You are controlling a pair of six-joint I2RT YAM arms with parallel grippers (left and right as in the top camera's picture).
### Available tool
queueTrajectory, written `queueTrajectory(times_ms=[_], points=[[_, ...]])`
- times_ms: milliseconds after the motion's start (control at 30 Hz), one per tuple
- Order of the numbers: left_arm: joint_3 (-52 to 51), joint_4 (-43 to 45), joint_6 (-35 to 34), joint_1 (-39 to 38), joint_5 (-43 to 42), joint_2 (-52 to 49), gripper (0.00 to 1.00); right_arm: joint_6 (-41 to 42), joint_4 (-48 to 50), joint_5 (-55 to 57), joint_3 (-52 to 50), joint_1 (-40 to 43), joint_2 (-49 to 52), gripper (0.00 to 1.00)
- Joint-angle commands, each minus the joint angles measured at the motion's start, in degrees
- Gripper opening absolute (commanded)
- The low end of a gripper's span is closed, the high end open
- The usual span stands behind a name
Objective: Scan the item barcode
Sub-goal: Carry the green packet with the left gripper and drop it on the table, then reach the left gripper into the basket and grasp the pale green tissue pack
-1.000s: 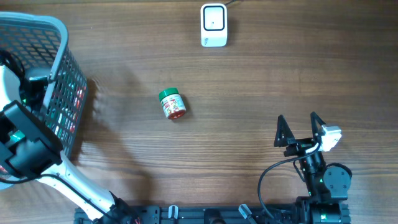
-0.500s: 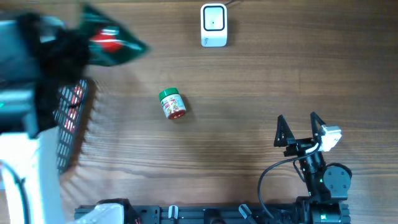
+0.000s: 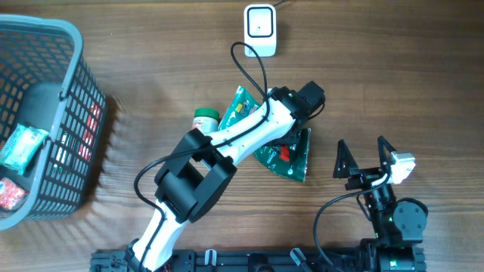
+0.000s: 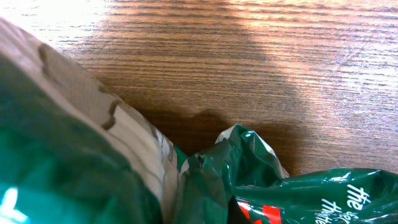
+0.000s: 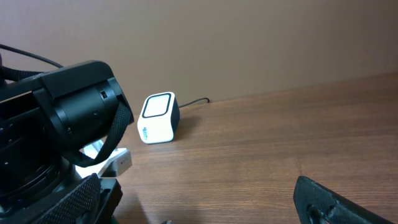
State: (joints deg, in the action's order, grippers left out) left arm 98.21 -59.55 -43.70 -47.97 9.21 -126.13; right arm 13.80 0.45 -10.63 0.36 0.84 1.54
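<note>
Brown wooden counter (image 3: 378, 91) with fine straight grain — pale glare on it in the left wrist view; behind, plain dull-brown wall (image 5: 249, 37).

The overhead camera looks straight down on the whole desk (image 3: 378, 91), the robot's side at its lower edge. The left wrist camera sits pressed close against the green packet (image 4: 298, 193), tilted down at the wood; the right wrist camera rides low, looking level across the desk to the white scanner (image 5: 158, 118) and the wall, sharing scanner and left arm (image 5: 68, 118) with the overhead
</note>
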Motion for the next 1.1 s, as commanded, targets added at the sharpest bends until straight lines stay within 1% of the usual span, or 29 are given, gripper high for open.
queueTrajectory(times_ms=[0, 33, 67, 100, 133, 233, 333, 367, 400, 433, 500, 567, 600, 633, 667, 700, 733, 767, 833, 867, 900, 967, 1000, 1033, 1067], points=[[0.37, 0.15, 1.01, 0.63, 1.31, 1.68, 0.43, 0.28, 0.33, 0.15, -0.07, -0.09, -0.24, 1.00], [0.37, 0.11, 0.48, 1.09, 1.07, 2.12, 0.54, 0.26, 0.33, 0.15, -0.07, -0.09, -0.24, 1.00], [0.37, -0.13, 0.15, 2.10, 0.90, 3.28, 0.77, 0.26, 0.33, 0.15, -0.07, -0.09, -0.24, 1.00], [0.48, -0.92, 0.26, 2.99, 0.92, 4.57, 0.90, 0.26, 0.33, 0.15, -0.07, -0.09, -0.24, 1.00], [0.59, -2.19, 0.79, 4.11, 0.90, 6.56, 1.00, 0.26, 0.33, 0.15, -0.07, -0.09, -0.24, 1.00], [2.99, -6.84, 5.09, 7.67, 0.94, 15.87, 1.00, 0.28, 0.33, 0.15, -0.07, -0.09, -0.24, 1.00], [6.93, -7.39, 10.03, 12.55, 0.92, 25.81, 1.00, 0.26, 0.33, 0.15, -0.07, -0.09, -0.24, 1.00], [9.01, -7.34, 11.80, 15.74, 0.94, 30.56, 1.00, 0.31, 0.33, 0.15, -0.07, -0.09, -0.24, 1.00], [10.62, -7.43, 12.09, 19.19, 1.22, 34.36, 1.00, 0.26, 0.33, 0.15, -0.07, -0.09, -0.24, 0.99], [12.02, -7.13, 12.00, 25.92, 2.47, 39.98, 1.00, 0.26, 0.33, 0.15, -0.07, -0.09, -0.24, 1.00], [12.07, -6.58, 11.74, 37.70, 4.76, 45.88, 1.00, 0.28, 0.33, 0.15, -0.07, -0.09, -0.24, 0.99], [12.07, -8.90, 7.48, 54.34, 4.04, 48.83, 1.00, 0.28, 0.33, 0.15, -0.07, -0.09, -0.24, 1.00], [12.04, -10.71, 5.53, 61.35, 2.16, 48.94, 1.00, 0.26, 0.33, 0.15, -0.07, -0.09, -0.24, 1.00], [11.82, -13.92, 4.00, 72.81, -4.68, 47.84, 1.00, 0.28, 0.33, 0.15, -0.07, -0.09, -0.24, 1.00], [10.95, -15.85, 4.00, 80.46, -11.21, 46.10, 1.00, 0.28, 0.33, 0.15, -0.07, -0.09, -0.24, 1.00], [9.70, -17.14, 3.30, 85.59, -15.91, 44.22, 1.00, 0.28, 0.33, 0.15, -0.07, -0.09, -0.24, 1.00], [8.20, -19.19, -0.59, 90.16, -17.94, 41.79, 1.00, 0.28, 0.33, 0.15, -0.07, -0.09, -0.24, 1.00], [6.36, -21.51, -6.73, 93.53, -17.92, 39.32, 1.00, 0.26, 0.33, 0.15, -0.07, -0.09, -0.24, 1.00], [1.01, -21.09, -17.51, 97.09, -17.25, 35.71, 1.00, 0.26, 0.33, 0.15, -0.07, -0.09, -0.24, 0.99], [-2.16, -18.97, -22.99, 97.37, -16.00, 34.51, 1.00, 0.28, 0.33, 0.15, -0.07, -0.09, -0.24, 1.00], [-5.97, -15.21, -26.58, 97.15, -15.74, 33.48, 1.00, 0.26, 0.33, 0.15, -0.07, -0.09, -0.24, 1.00], [-12.31, -8.52, -30.34, 95.93, -15.54, 32.57, 1.00, 0.28, 0.33, 0.15, -0.07, -0.09, -0.24, 1.00], [-15.72, -6.01, -33.68, 95.01, -14.82, 32.52, 1.00, 0.26, 0.33, 0.15, -0.07, -0.09, -0.24, 1.00], [-18.16, -5.29, -37.75, 94.09, -13.46, 32.52, 1.00, 0.26, 0.33, 0.15, -0.07, -0.09, -0.24, 1.00], [-20.87, -4.35, -43.78, 92.76, -10.86, 32.52, 1.00, 0.26, 0.33, 0.15, -0.07, -0.09, -0.24, 1.00]])
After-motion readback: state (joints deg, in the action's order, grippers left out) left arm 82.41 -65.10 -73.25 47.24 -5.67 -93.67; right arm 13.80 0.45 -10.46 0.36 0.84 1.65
